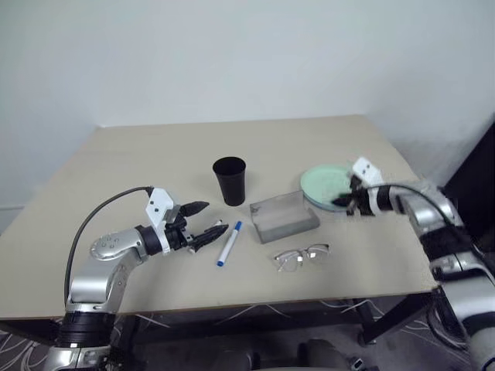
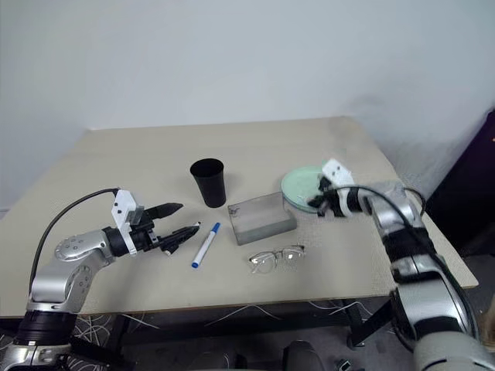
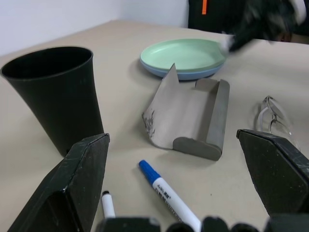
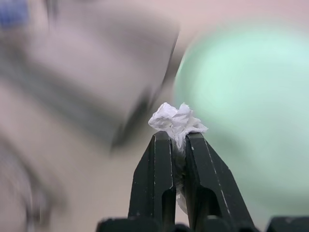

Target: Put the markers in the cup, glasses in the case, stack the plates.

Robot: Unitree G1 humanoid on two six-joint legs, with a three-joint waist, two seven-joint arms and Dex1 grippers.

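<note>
Right gripper (image 4: 177, 137) clamped on a crumpled white paper lump (image 4: 176, 121) above the stacked plates (image 1: 329, 185); left gripper (image 1: 203, 222) spread wide beside the markers (image 1: 229, 243). Thin pinch, so risk of dropping the lump back onto the plates.

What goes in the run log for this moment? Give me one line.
right gripper: shut on crumpled white paper, above mint green plate | left gripper: open, by markers | glasses: outside open case | cup: upright

Black-capped marker (image 1: 216, 225) half hidden behind left claw (image 1: 204, 222); blue plate (image 3: 179, 74) mostly under green.
</note>
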